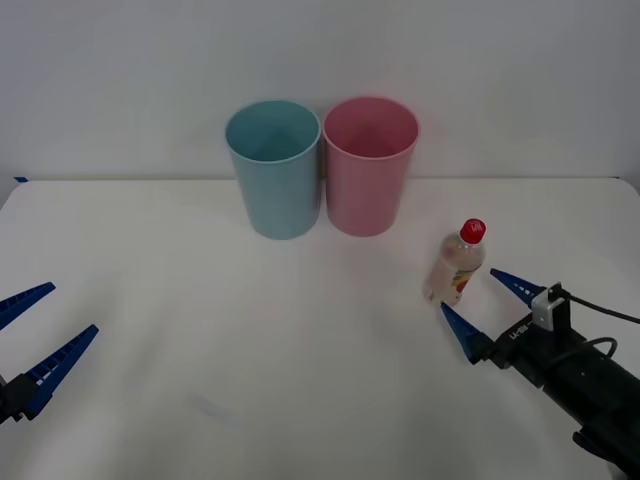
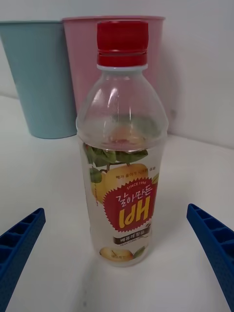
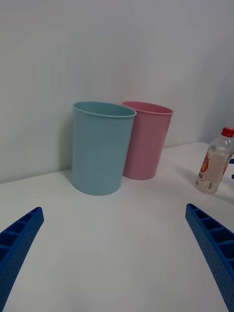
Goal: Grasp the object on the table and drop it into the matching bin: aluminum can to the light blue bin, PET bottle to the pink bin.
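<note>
Standing clear ribbed-cap PET bottle [image 1: 457, 265], right tool [image 1: 492, 303] spread, seemingly untouching

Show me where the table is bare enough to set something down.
The widest bare patch of table lies between the left gripper and the bottle, in front of the blue bin and pink bin. It is crowded around the bottle, where the right gripper sits with open fingers.
</note>
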You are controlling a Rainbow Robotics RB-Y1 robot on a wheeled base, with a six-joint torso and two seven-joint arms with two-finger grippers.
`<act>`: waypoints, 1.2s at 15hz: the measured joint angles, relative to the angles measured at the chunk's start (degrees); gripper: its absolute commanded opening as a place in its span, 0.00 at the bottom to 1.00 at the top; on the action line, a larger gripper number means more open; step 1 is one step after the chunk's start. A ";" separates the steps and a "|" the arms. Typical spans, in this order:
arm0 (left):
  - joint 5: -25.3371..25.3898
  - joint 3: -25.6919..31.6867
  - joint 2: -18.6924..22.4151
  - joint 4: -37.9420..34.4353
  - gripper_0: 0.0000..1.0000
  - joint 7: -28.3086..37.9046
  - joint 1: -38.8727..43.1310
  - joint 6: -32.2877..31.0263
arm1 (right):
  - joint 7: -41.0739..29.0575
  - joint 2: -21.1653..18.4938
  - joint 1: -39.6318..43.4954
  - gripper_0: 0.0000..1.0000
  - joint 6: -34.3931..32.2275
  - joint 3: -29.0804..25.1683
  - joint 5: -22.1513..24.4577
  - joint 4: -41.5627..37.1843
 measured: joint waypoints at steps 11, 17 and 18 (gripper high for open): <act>0.00 0.00 0.00 0.00 1.00 0.00 0.00 0.00 | 2.00 3.19 -9.38 1.00 1.24 0.76 1.42 9.23; 0.00 0.00 0.00 0.00 1.00 0.00 0.00 0.00 | 2.62 3.58 -9.75 0.03 1.93 1.02 1.59 9.29; 0.00 0.00 0.00 0.00 1.00 0.00 0.00 0.00 | 2.85 3.58 -9.79 0.00 1.98 1.02 1.59 9.27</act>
